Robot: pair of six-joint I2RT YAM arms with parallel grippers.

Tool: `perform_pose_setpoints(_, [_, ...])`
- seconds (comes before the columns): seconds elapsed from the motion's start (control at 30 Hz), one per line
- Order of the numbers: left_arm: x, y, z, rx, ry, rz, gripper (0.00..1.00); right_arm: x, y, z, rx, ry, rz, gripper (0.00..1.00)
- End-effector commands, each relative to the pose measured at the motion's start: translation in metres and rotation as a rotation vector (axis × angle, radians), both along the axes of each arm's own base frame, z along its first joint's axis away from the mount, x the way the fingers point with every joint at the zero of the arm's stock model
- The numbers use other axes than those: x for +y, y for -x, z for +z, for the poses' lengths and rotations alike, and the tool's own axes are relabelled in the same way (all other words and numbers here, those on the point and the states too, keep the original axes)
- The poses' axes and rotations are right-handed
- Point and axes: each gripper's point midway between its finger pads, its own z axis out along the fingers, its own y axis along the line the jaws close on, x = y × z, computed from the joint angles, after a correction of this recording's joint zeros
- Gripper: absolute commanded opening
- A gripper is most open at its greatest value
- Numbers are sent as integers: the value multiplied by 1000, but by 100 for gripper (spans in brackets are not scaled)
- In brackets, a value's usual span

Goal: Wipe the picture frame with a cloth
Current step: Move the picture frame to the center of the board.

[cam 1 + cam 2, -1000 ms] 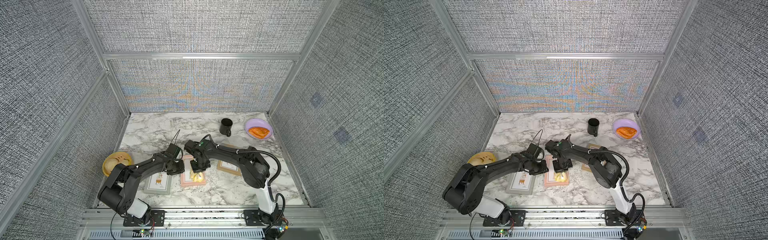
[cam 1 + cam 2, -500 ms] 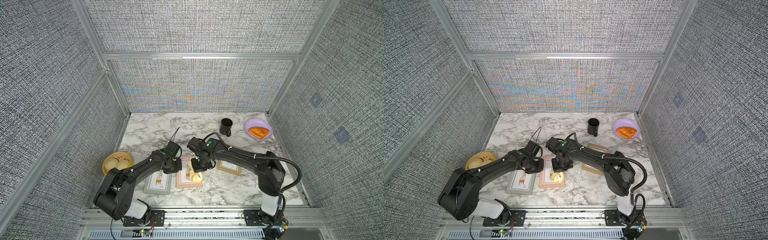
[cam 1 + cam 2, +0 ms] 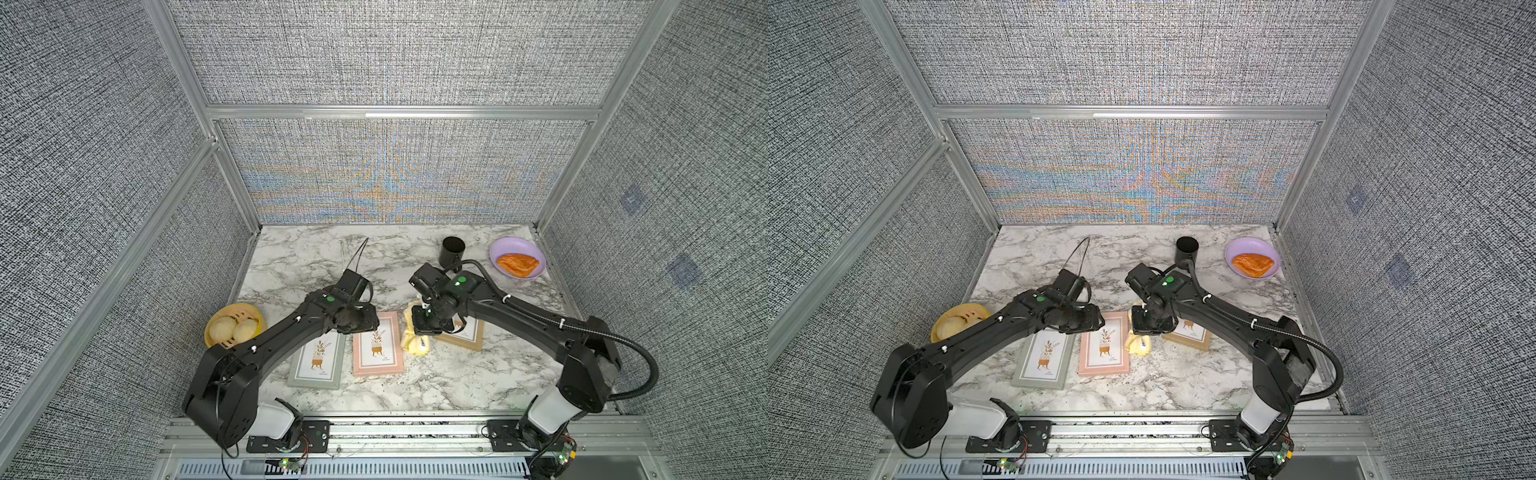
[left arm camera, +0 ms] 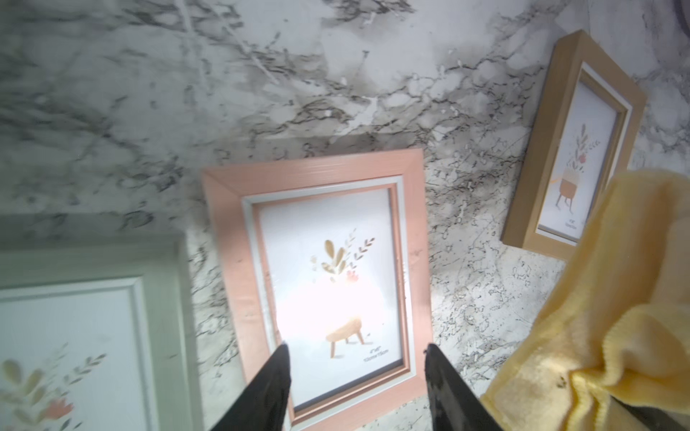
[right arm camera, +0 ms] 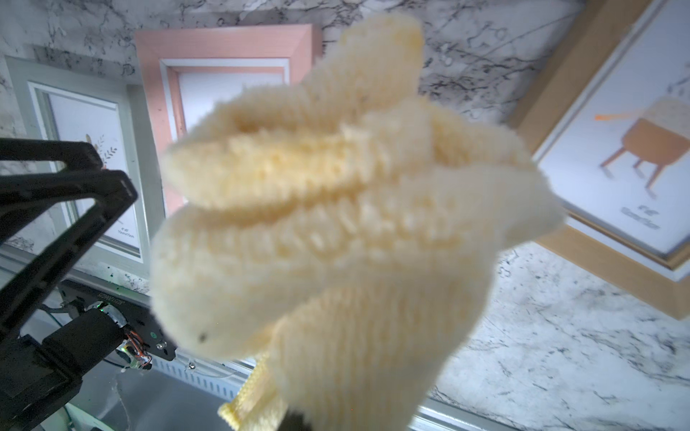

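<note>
R gripper (image 3: 428, 326) clenched on the bunched yellow cloth (image 3: 414, 347), which hangs betw. the pink frame (image 3: 378, 349) and wooden frame (image 3: 467, 336), lower end maybe touching the tabletop (image 3: 436, 386); L gripper (image 4: 356, 347) released, jaws apart, empty, over the pink frame's glass.

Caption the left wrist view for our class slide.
Open left fingers hover above the pink frame, yellow cloth hanging alongside.

Your left arm (image 3: 282, 332) and right arm (image 3: 536, 322) are black with a green dot (image 3: 330, 298) each. Their bases (image 3: 270, 417) are white, and a black cable (image 3: 650, 365) loops off the right one.
</note>
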Motion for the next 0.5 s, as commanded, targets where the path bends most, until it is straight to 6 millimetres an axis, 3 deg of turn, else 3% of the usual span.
perform_pose_setpoints(0.0, [-22,9,-10,51,-16,-65,59,-22,0,2,-4,15,-55,0])
perform_pose_setpoints(0.23, [-52,17,-23,78,-158,-130,59,-70,7,8,-5,30,-153,0])
perform_pose_setpoints(0.47, [-51,18,-41,127,-362,-124,58,-89,11,15,-10,-14,-170,0])
